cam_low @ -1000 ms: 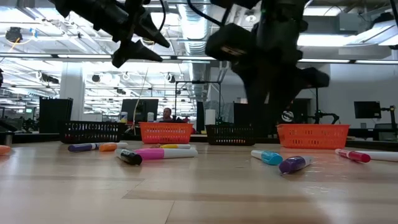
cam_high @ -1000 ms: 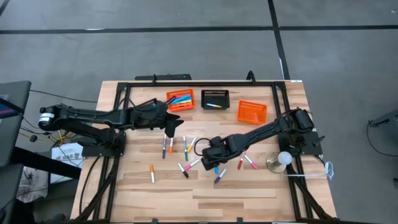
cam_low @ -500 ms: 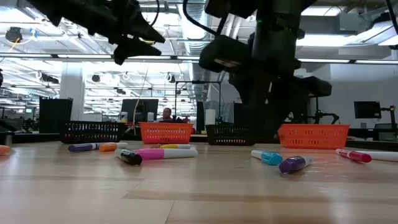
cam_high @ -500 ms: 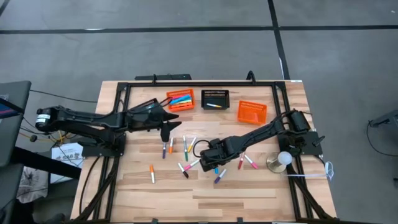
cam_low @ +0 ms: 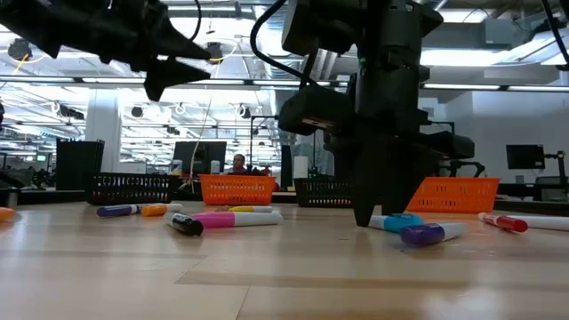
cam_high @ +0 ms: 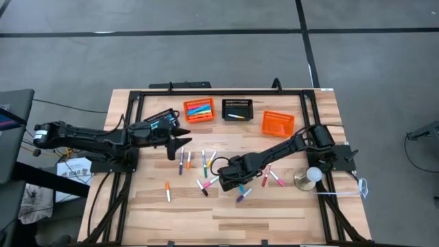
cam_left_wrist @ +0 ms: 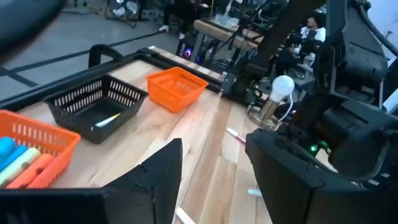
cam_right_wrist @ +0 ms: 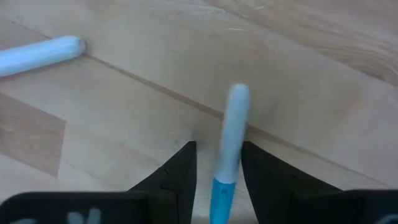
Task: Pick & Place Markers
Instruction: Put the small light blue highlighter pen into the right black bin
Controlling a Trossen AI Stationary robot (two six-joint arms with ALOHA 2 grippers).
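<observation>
Several markers lie scattered on the wooden table. My right gripper points straight down near the table's middle, its tips almost at the board. It is open. Its fingers stand on either side of a light blue marker that lies flat; I see no touch. A purple marker lies just beside it. My left gripper hangs open above the table's left part, nearly level, with nothing between its fingers. The far-left orange basket holds more markers.
A black basket with one marker and a second orange basket stand along the far edge. A white ball on a brass foot stands at the right. Loose markers lie left of my right gripper; a pink one lies nearer the camera.
My right gripper has sunk straight down until its fingertips stand at the table around the light blue marker. My left gripper has drawn back toward the table's left edge and rolled about its own line.
</observation>
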